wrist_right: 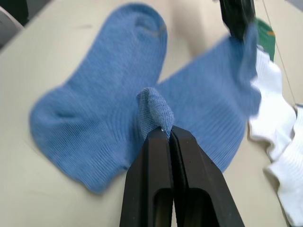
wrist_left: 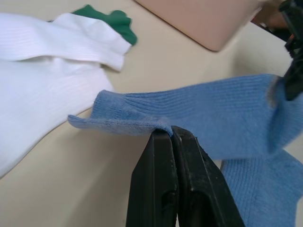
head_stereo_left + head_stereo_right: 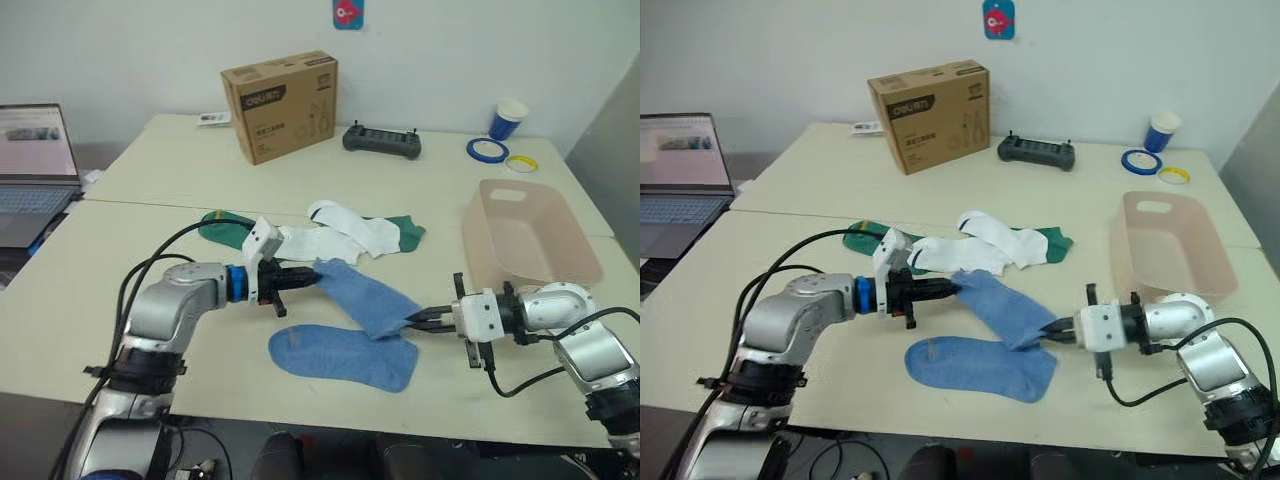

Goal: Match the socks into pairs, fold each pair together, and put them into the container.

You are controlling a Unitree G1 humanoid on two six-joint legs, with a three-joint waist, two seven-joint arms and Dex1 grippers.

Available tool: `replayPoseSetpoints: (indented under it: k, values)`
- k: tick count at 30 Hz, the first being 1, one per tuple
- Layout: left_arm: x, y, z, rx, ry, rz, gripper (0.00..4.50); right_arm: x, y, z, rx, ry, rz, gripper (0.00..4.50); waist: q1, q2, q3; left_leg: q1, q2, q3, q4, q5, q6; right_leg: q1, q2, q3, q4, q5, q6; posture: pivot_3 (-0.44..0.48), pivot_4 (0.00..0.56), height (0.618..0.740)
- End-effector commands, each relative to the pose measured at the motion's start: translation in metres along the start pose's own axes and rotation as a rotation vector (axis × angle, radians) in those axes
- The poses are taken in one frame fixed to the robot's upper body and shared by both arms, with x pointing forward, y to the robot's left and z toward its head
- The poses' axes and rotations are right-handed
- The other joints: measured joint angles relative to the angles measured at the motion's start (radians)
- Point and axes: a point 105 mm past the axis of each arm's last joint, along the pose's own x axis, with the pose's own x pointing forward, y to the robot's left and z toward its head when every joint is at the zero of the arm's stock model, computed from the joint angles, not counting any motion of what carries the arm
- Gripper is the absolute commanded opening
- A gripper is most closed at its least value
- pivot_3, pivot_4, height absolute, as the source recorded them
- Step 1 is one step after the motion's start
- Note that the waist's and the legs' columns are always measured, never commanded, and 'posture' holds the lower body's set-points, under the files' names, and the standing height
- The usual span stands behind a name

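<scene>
My left tool [image 3: 312, 277] is closed on one end of a light blue soft ankle sock [image 3: 365, 297], and my right tool [image 3: 418, 322] is closed on its other end, so this sock hangs stretched between the two tools, a little above the cream tabletop [image 3: 150, 250]. In the left wrist view the black fingers [image 2: 163, 156] press together on the edge of the fabric. In the right wrist view the fingers [image 1: 161, 146] pinch a small raised fold of the same sock.

The second light blue ankle sock [image 3: 345, 355] lies flat on the tabletop just below the held one, partly under it on the right side. Behind my left tool lie two white socks [image 3: 335, 235], one partly over the other, and under them two dark green socks [image 3: 405, 230], one showing at each end of the white heap.

The pale pink rectangular plastic basin [image 3: 500, 200] stands on the tabletop just behind my right tool, apart from the socks, with nothing visible in it.
</scene>
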Motion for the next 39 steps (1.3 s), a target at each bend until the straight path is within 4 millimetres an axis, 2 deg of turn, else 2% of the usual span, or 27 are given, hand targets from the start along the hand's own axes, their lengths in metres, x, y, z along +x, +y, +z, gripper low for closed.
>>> replayPoseSetpoints:
  k: [1, 5, 8, 9, 12, 15, 19, 22, 25, 28, 30, 32, 35, 39]
  values:
    - [-0.010, -0.024, 0.013, -0.013, -0.108, 0.029, 0.01, -0.002, -0.014, -0.007, -0.057, 0.010, -0.034, 0.00, -0.001, 0.000, 0.000, 0.000, 0.000, 0.000, 0.000, 0.000, 0.000, 0.000, 0.000, 0.000, 0.000, 0.000, 0.000, 0.000, 0.150, 0.740]
    - [-0.020, -0.054, -0.010, -0.055, -0.094, 0.068, 0.01, 0.009, -0.021, -0.016, -0.047, -0.010, -0.032, 0.00, -0.005, 0.000, 0.000, 0.001, 0.000, 0.002, 0.000, 0.000, 0.000, 0.001, -0.003, 0.001, 0.000, 0.000, 0.000, 0.000, 0.150, 0.740]
    - [-0.024, -0.063, -0.026, -0.045, -0.055, 0.086, 0.01, 0.012, -0.019, -0.016, -0.047, -0.024, 0.005, 0.00, -0.004, 0.000, 0.000, 0.002, 0.000, 0.001, -0.001, 0.000, 0.000, 0.001, -0.002, 0.000, 0.001, 0.000, 0.000, 0.000, 0.150, 0.740]
    - [-0.024, -0.061, -0.028, -0.059, -0.068, 0.117, 0.01, 0.012, -0.017, -0.017, -0.038, -0.026, 0.020, 0.00, -0.004, 0.000, 0.000, 0.003, 0.000, 0.001, -0.001, 0.000, 0.000, 0.001, -0.002, 0.000, 0.002, 0.000, 0.000, 0.000, 0.150, 0.740]
    - [-0.023, -0.057, -0.045, -0.047, -0.025, 0.161, 0.00, 0.010, -0.014, -0.016, -0.008, -0.042, 0.044, 0.72, -0.001, 0.000, 0.000, 0.007, -0.001, 0.001, -0.001, 0.001, -0.003, 0.005, -0.002, 0.000, 0.002, 0.000, -0.001, 0.000, 0.150, 0.740]
    - [-0.026, -0.057, -0.052, -0.060, -0.012, 0.156, 0.59, 0.000, -0.013, -0.016, 0.018, -0.036, 0.025, 1.70, -0.002, 0.000, 0.001, 0.016, -0.001, 0.003, -0.001, 0.001, -0.003, 0.015, -0.003, 0.002, -0.002, -0.003, -0.006, 0.000, 0.150, 0.740]
    - [-0.039, -0.065, -0.052, -0.084, 0.019, 0.074, 1.86, -0.022, -0.015, -0.016, 0.186, -0.040, -0.096, 3.08, -0.001, 0.000, 0.001, 0.015, -0.002, 0.004, -0.001, 0.001, -0.003, 0.015, -0.004, 0.003, -0.002, -0.004, -0.006, 0.000, 0.150, 0.740]
    - [-0.066, -0.055, -0.045, -0.105, 0.075, -0.008, 2.81, -0.036, -0.014, -0.012, 0.614, -0.095, -0.264, 4.13, -0.002, 0.001, 0.001, 0.015, -0.001, 0.002, -0.003, 0.001, -0.003, 0.013, -0.004, 0.001, -0.001, -0.003, -0.005, 0.000, 0.150, 0.740]
    - [-0.079, -0.036, -0.032, -0.060, 0.083, -0.001, 3.72, -0.034, -0.007, -0.009, 0.830, -0.088, -0.347, 4.13, -0.004, 0.001, 0.001, 0.016, 0.001, 0.000, -0.004, 0.001, -0.003, 0.012, -0.001, -0.001, 0.001, -0.005, -0.005, 0.000, 0.150, 0.740]
    - [-0.078, -0.009, -0.019, 0.009, 0.058, 0.059, 3.72, -0.028, 0.000, -0.003, 1.106, -0.156, -0.443, 4.13, -0.004, 0.001, 0.001, 0.016, 0.000, 0.001, -0.004, 0.001, -0.003, 0.012, -0.002, 0.000, 0.001, -0.009, -0.007, 0.000, 0.150, 0.740]
    - [-0.068, 0.005, -0.010, 0.049, 0.047, 0.057, 3.72, -0.024, 0.012, -0.003, 1.213, -0.134, -0.474, 4.13, -0.004, 0.001, 0.001, 0.015, 0.000, 0.002, -0.004, 0.001, -0.003, 0.011, -0.002, 0.001, 0.001, -0.009, -0.007, 0.000, 0.150, 0.740]
    - [-0.058, 0.014, -0.008, 0.066, 0.056, 0.050, 3.72, -0.021, 0.023, -0.005, 1.245, -0.054, -0.486, 4.13, -0.002, 0.001, 0.001, 0.013, -0.001, 0.003, -0.004, 0.001, -0.003, 0.011, -0.002, 0.002, -0.001, -0.009, -0.006, 0.000, 0.150, 0.740]
    - [-0.032, 0.029, -0.019, 0.089, 0.098, 0.043, 3.72, -0.011, 0.028, -0.008, 1.296, -0.013, -0.515, 4.13, -0.003, 0.000, 0.001, 0.012, -0.002, 0.006, -0.004, 0.001, -0.003, 0.009, -0.004, 0.003, -0.004, -0.008, -0.004, 0.000, 0.150, 0.740]
    - [-0.016, 0.033, -0.030, 0.103, 0.151, -0.014, 3.72, 0.001, 0.030, -0.005, 1.329, -0.012, -0.504, 4.13, -0.008, 0.000, 0.001, 0.004, -0.002, 0.004, -0.004, 0.001, -0.003, 0.002, -0.003, 0.003, -0.003, -0.004, 0.004, 0.000, 0.150, 0.740]
